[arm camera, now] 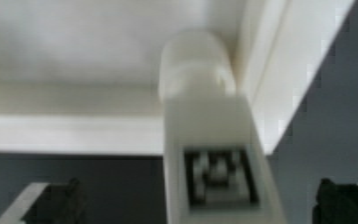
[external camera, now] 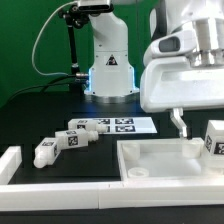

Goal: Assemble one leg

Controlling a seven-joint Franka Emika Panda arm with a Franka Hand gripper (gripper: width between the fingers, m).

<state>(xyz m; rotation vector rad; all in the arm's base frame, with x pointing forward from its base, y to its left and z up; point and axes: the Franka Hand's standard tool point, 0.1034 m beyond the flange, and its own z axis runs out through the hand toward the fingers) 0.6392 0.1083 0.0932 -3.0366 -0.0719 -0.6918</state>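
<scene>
Wrist view shows the leg [arm camera: 208, 110] centred between the gripper's [arm camera: 197, 205] jaws, which stand wide apart, not touching it; its far end meets the tray's [arm camera: 69, 120] corner. Probably light, stiff, smooth plastic, best pinched mid-shaft across opposite sides.

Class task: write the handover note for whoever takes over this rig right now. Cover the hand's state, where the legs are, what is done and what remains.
Hand: open, with a finger on either side of one leg and not gripping it.
That leg: at the exterior view's right end of the white tray-shaped part, tag facing the wrist camera.
Other legs: lying loose toward the exterior view's left, in front of the marker board.
Done: hand lined up over the leg. That leg stands upright in the tray-shaped part's corner.
Left: close on the leg and finish screwing it into the tray-shaped part.
</scene>
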